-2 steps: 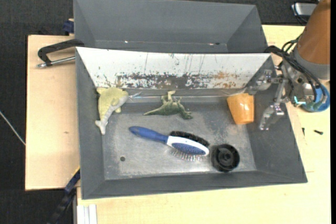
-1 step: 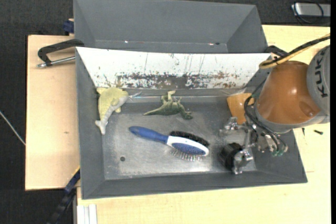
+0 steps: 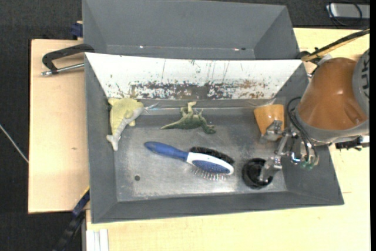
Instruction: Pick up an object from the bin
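Observation:
My gripper (image 3: 272, 151) is low in the bin's right end, open, with nothing between its fingers. One fingertip (image 3: 271, 134) lies just below a small orange cup-like thing (image 3: 266, 116) near the back right. The other fingertip (image 3: 269, 170) is at the right edge of a black round thing (image 3: 254, 174) by the front wall; whether it touches I cannot tell. A hairbrush (image 3: 194, 159) with a blue handle and a black-and-white head lies to the left of the black thing, its head pointing toward the gripper.
A green toy dinosaur (image 3: 190, 119) stands at the middle back. A pale yellow fish-like toy (image 3: 122, 117) lies at the back left. The arm's orange cover hangs over the bin's right rim. Bare floor shows at the front left.

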### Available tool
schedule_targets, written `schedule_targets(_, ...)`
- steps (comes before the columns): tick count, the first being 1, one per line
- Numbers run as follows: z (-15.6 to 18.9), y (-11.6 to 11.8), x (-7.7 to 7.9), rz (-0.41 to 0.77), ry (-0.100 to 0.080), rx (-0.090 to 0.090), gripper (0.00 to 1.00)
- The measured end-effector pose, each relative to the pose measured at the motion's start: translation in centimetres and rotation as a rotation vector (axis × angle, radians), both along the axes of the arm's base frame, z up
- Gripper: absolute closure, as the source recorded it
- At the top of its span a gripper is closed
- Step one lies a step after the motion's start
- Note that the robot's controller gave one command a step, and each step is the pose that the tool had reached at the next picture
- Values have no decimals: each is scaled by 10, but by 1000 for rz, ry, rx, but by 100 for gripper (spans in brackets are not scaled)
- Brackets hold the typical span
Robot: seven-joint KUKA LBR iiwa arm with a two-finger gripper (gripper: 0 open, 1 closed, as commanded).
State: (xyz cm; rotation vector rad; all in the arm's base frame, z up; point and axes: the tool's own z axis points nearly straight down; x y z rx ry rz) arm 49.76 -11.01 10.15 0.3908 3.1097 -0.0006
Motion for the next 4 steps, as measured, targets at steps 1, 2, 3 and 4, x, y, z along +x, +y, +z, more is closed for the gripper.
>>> schedule_targets(1, -1, -11, 0, -273, 4, 3, 0)
schedule_targets(2, -25, -4, -1, -477, 12, 4, 0)
schedule_targets(3, -24, 15, 3, -386, -6, 2, 0)
schedule_targets(4, -22, 19, -1, -381, 18, 10, 100)
